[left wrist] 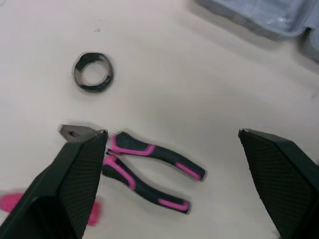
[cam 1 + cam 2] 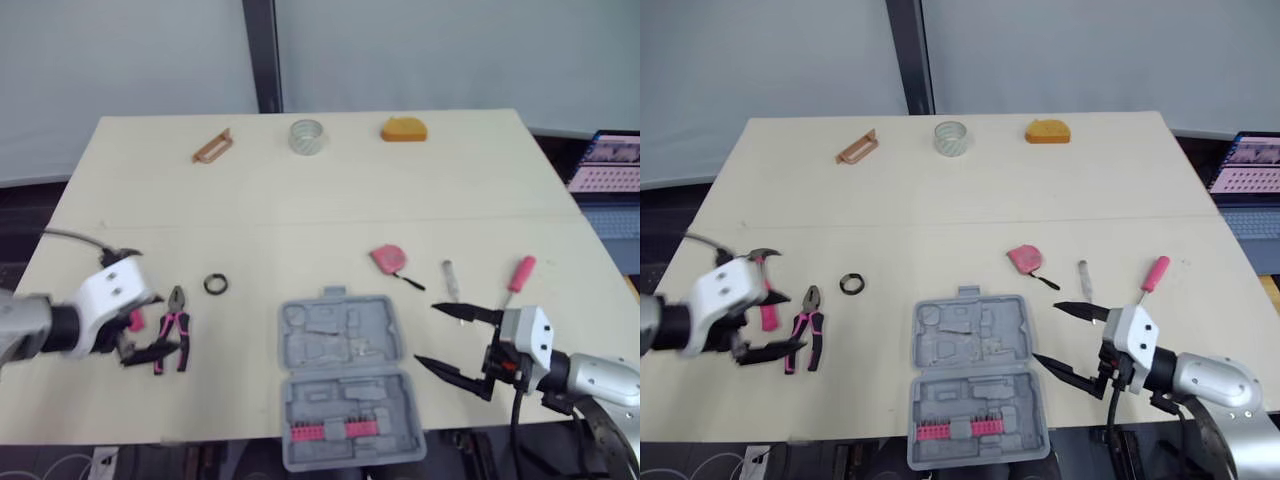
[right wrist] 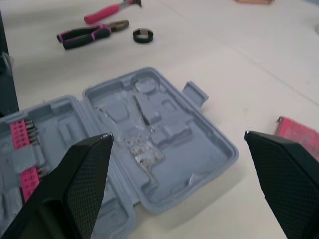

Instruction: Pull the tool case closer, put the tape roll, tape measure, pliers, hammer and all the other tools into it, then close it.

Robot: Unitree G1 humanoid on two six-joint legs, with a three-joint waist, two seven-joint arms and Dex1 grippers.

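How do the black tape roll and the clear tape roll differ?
The black tape roll is small and dark and lies near the pliers; the clear tape roll is larger, see-through, and sits at the far side of the table. Both lie flat, outside the tool case.

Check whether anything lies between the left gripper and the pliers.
Nothing visible does. The open left gripper points straight at the pliers, with a pink-handled hammer beside them. The tape roll lies apart, beyond the pliers' head.

Laptop (image 2: pixel 610 162) beside pale table (image 2: pixel 300 210)
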